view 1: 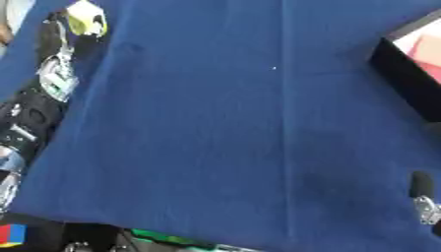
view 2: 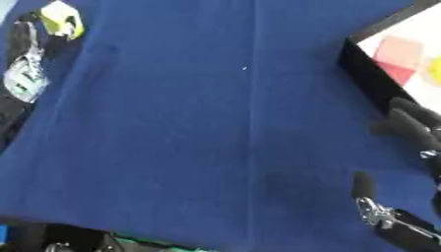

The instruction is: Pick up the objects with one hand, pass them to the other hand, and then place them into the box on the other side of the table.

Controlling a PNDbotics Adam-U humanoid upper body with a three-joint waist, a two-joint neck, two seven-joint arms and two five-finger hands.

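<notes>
In the left eye view, the left robot hand (view 1: 73, 24) at the far left edge curls round a small yellow-green blocky object (view 1: 86, 19); its long axis cannot be told. The blue cloth tabletop (view 1: 224, 138) spreads beneath.

In the right eye view, the right robot hand (view 2: 413, 130) rests with relaxed, spread fingers at the near right, just beside the black-walled box (view 2: 366, 74).

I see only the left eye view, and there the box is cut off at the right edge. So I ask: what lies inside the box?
Observer: In the right eye view the box has a pale floor with a pink-red piece and something yellow at the picture's edge.
Operator: And the right hand? I see only one dark finger.
Observer: The right hand shows more there: its fingers are relaxed, close to the box's near wall, and they hold nothing.
</notes>
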